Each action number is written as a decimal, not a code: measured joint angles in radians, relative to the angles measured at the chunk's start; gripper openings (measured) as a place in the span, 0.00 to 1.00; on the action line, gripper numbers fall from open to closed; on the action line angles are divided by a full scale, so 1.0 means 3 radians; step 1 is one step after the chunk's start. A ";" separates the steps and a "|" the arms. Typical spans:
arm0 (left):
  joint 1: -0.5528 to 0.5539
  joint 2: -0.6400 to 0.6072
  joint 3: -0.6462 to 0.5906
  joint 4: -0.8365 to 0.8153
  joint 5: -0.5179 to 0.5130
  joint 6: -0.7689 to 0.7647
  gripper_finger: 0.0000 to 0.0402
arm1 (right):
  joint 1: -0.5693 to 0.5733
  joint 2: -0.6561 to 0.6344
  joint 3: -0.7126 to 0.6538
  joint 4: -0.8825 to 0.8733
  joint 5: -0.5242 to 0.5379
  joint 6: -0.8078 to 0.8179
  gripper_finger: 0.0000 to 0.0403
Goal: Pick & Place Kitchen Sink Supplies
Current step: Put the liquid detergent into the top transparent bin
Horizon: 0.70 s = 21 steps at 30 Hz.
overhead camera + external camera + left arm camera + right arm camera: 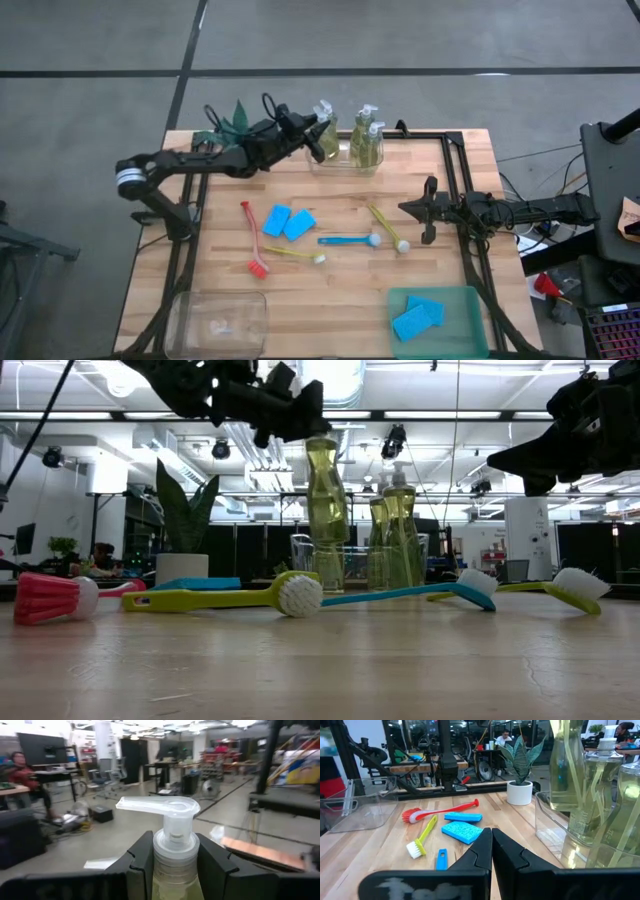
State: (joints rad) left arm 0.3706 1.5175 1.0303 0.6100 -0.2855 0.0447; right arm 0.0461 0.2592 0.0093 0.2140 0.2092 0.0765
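Note:
My left gripper is at the table's far middle, shut on a clear pump bottle of yellow-green soap at the clear bin, where three more bottles stand. My right gripper is shut and empty, hovering right of centre. On the table lie two blue sponges, a red brush, a yellow brush, a blue brush and a yellow-green brush. Two more blue sponges lie in the teal tray. My left gripper pinches the bottle's neck between its two fingers, just below the pump collar. The fingers come level from the table's left side. The bottle stays upright, its base held up at about the clear bin's rim, above the bin's floor.
A green plant in a white pot stands at the far left, close to my left arm. A clear container sits at the near left. Black frame rails run along the table's right side.

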 joint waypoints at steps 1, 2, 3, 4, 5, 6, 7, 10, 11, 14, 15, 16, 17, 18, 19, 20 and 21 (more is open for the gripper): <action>-0.0004 0.0018 0.0008 -0.0008 -0.0025 0.0030 0.26 | 0.0000 0.0000 0.0000 0.0000 -0.0001 0.0002 0.02; -0.0006 0.0035 0.0009 -0.0020 -0.0051 0.0052 0.26 | -0.0001 0.0000 0.0000 -0.0001 -0.0001 0.0001 0.02; -0.0009 0.0059 0.0010 -0.0025 -0.0070 0.0080 0.26 | -0.0001 0.0000 0.0000 -0.0001 0.0000 -0.0001 0.02; -0.0011 0.0079 0.0010 -0.0025 -0.0091 0.0099 0.26 | -0.0001 -0.0001 0.0000 0.0000 -0.0001 -0.0001 0.02; -0.0011 0.0101 0.0005 -0.0026 -0.0098 0.0104 0.27 | 0.0000 0.0000 0.0000 0.0000 -0.0001 0.0001 0.02; -0.0010 0.0116 -0.0001 -0.0033 -0.0101 0.0107 0.28 | 0.0000 -0.0001 0.0000 0.0000 -0.0001 0.0002 0.02; -0.0010 0.0136 -0.0003 -0.0036 -0.0104 0.0108 0.28 | -0.0001 -0.0001 0.0000 0.0001 0.0000 0.0000 0.02; -0.0010 0.0180 -0.0003 -0.0029 -0.0113 0.0101 0.28 | -0.0001 -0.0001 0.0000 0.0000 0.0000 0.0002 0.02; -0.0011 0.0190 -0.0003 -0.0030 -0.0113 0.0093 0.27 | 0.0000 -0.0001 0.0000 0.0000 -0.0001 0.0002 0.02; -0.0018 0.0242 -0.0003 -0.0030 -0.0111 0.0059 0.27 | 0.0000 -0.0001 0.0000 0.0000 0.0000 0.0000 0.02; -0.0018 0.0262 -0.0003 -0.0031 -0.0110 0.0043 0.27 | 0.0000 -0.0001 0.0000 0.0001 -0.0001 0.0002 0.02; -0.0018 0.0287 -0.0005 -0.0032 -0.0107 0.0033 0.28 | -0.0001 -0.0001 0.0000 0.0000 -0.0001 0.0002 0.02; -0.0018 0.0317 -0.0005 -0.0031 -0.0103 0.0034 0.28 | -0.0001 -0.0001 0.0000 0.0001 0.0000 -0.0001 0.02; -0.0018 0.0344 -0.0005 -0.0033 -0.0102 0.0034 0.29 | 0.0001 -0.0001 0.0000 0.0000 0.0000 -0.0001 0.02; -0.0019 0.0375 -0.0007 -0.0032 -0.0101 0.0035 0.29 | 0.0000 -0.0001 0.0000 -0.0001 -0.0001 0.0000 0.02; -0.0019 0.0407 -0.0007 -0.0030 -0.0101 0.0035 0.29 | 0.0000 -0.0001 0.0000 0.0000 0.0000 0.0004 0.02; -0.0019 0.0437 -0.0007 -0.0028 -0.0101 0.0033 0.28 | 0.0000 -0.0001 0.0000 -0.0001 0.0000 0.0002 0.02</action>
State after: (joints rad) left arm 0.3649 1.6486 1.0283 0.6017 -0.3157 0.0548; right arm 0.0462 0.2588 0.0093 0.2138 0.2092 0.0770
